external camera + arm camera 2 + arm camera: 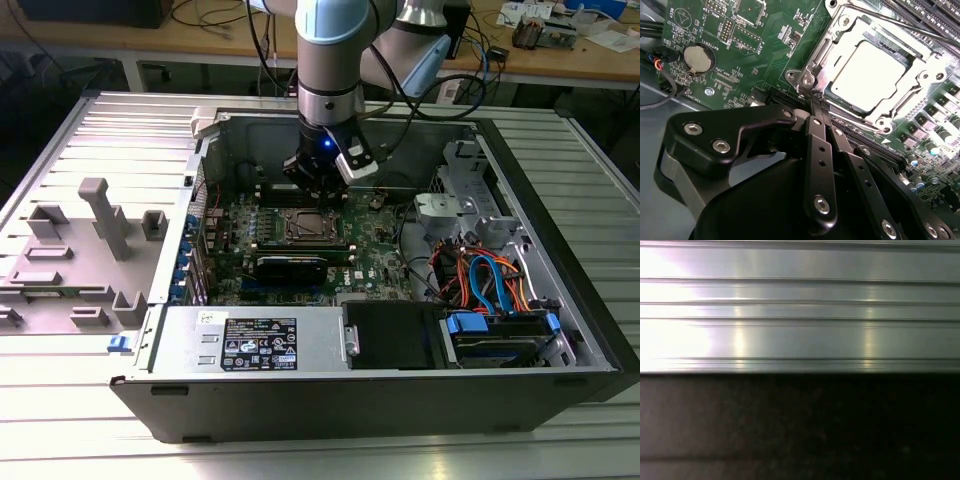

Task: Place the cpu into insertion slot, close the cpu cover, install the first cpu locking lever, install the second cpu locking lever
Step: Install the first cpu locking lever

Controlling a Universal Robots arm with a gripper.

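In the exterior view my gripper (318,188) hangs inside the open computer case, just behind the insertion slot (300,226) on the green board. In the second wrist view the cpu (872,70) lies flat in the slot, its silver-grey top showing through the window of the cpu cover (921,95), which is down over it. My gripper (812,100) is shut, and its black fingers (819,150) meet at the socket's near corner. A thin locking lever (900,25) runs along the socket's far side, and another lever (855,117) lies along the near side by my fingertips.
A silver-grey power supply box (255,342) with a black label sits at the case's front. Blue and orange cables (490,280) fill the exterior view's right. A long black card slot (290,265) lies in front of the socket. A coin battery (699,56) sits on the board. A grey fixture (100,225) stands outside the case.
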